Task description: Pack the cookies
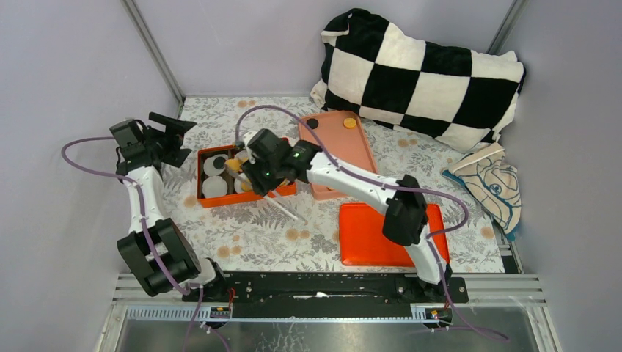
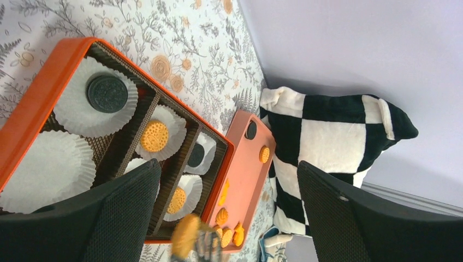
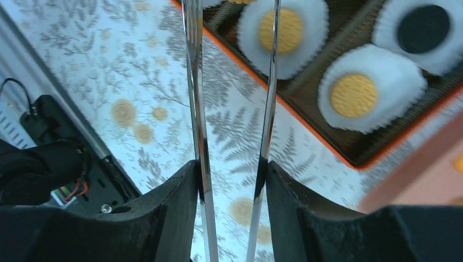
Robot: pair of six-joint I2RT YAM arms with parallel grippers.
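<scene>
An orange box (image 1: 209,199) holds white paper liners in dark compartments. In the left wrist view two orange cookies (image 2: 154,136) and two black cookies (image 2: 107,93) lie in liners. My right gripper (image 1: 253,172) is over the box, shut on metal tongs (image 3: 195,109). The tongs' tips pinch an orange cookie (image 2: 184,234) above the box's middle; it looks blurred. A pink tray (image 1: 337,158) to the right of the box carries several more cookies (image 2: 264,154). My left gripper (image 1: 165,136) is open and empty, raised to the left of the box.
An orange lid (image 1: 389,235) lies flat at the front right. A black-and-white checked pillow (image 1: 422,73) fills the back right corner, with a cloth bag (image 1: 491,183) beside it. Walls close in on the left, back and right.
</scene>
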